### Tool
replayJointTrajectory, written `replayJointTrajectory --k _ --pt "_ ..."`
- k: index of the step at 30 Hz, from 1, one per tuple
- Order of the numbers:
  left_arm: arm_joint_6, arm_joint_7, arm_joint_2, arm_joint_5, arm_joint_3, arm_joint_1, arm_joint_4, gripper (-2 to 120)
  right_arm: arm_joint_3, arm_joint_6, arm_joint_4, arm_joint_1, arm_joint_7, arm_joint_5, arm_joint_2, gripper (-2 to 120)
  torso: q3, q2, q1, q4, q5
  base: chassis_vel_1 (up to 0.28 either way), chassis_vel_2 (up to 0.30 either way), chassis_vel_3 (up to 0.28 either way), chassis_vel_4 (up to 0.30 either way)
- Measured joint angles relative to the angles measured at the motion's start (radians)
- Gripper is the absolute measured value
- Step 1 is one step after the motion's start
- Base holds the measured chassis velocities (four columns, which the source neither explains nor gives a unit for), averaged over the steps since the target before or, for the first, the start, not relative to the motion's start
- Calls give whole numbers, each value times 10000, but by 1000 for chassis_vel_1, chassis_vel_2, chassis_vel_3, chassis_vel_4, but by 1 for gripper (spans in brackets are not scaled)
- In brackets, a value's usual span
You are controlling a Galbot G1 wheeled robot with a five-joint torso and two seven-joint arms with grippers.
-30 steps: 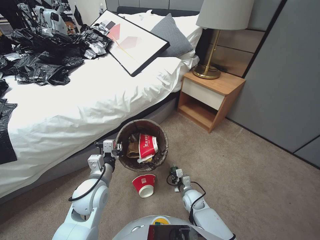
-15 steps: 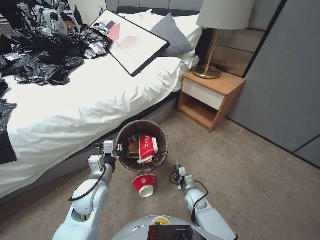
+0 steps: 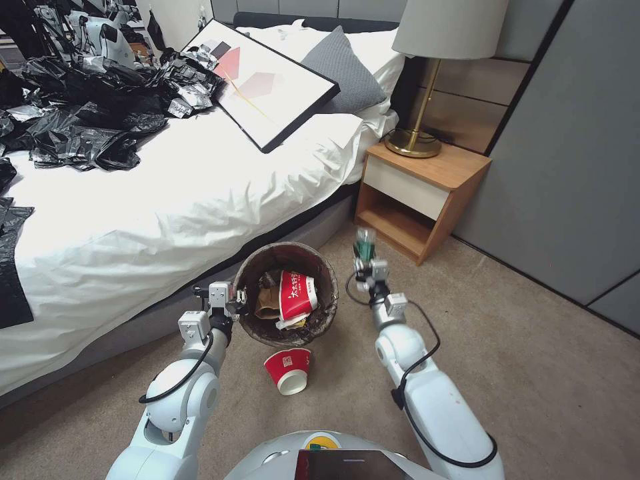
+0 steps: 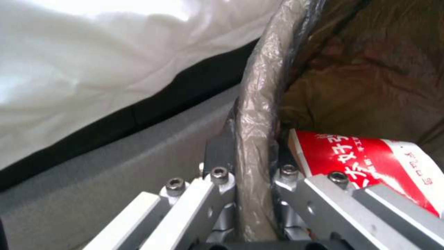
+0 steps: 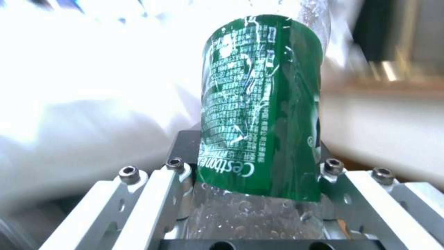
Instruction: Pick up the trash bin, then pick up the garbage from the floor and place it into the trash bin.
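My right gripper (image 3: 365,257) is clamped on a clear bottle (image 3: 364,243) with a green label, holding it upright in the air just beside the far right side of the bin's rim, with the nightstand (image 3: 419,198) behind it. In the right wrist view the bottle (image 5: 261,114) sits squarely between my two fingers (image 5: 178,173), its label filling the gap.

My left gripper (image 3: 235,305) is pinched on the near left edge of the trash bin (image 3: 320,267), one finger outside and one inside; the left wrist view shows the bag-covered rim (image 4: 254,139) squeezed between the fingers (image 4: 222,152). The bin hangs tilted toward me, close to the side of the bed (image 3: 167,220). Inside it I see a red paper cup (image 3: 295,293) with white lettering lying on its side, next to crumpled brown paper (image 3: 267,301).

On the carpet (image 3: 520,373) just under the near edge of the bin lies another red cup (image 3: 289,371), tipped over with its white base facing me.

Up on the bed, a heap of black plastic bags (image 3: 87,113) lies well apart from the bin.
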State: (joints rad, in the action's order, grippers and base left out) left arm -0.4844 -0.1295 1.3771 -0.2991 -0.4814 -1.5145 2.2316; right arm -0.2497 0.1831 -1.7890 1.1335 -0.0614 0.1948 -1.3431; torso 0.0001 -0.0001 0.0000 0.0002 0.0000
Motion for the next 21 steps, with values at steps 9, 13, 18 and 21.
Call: replayJointTrajectory --k 9,13,18,21 --pt "-190 -69 21 -85 211 -72 -67 3 384 1203 -2068 525 2754 590 406 32 0 0 0 -2 -1 0 0 0 0" --pt "-217 -84 20 -68 269 -81 -95 3 647 1307 -2580 803 3390 748 509 32 -1 1 0 -3 -1 0 0 0 0" --pt "-235 -104 65 -25 384 -95 -98 3 1542 1308 -2897 1134 3761 511 659 32 -1 1 0 -3 -1 0 0 0 0" --pt "-239 -105 85 1 401 -112 -97 3 1855 1311 -2700 1172 3781 370 645 32 -1 1 0 -2 -1 0 0 0 0"
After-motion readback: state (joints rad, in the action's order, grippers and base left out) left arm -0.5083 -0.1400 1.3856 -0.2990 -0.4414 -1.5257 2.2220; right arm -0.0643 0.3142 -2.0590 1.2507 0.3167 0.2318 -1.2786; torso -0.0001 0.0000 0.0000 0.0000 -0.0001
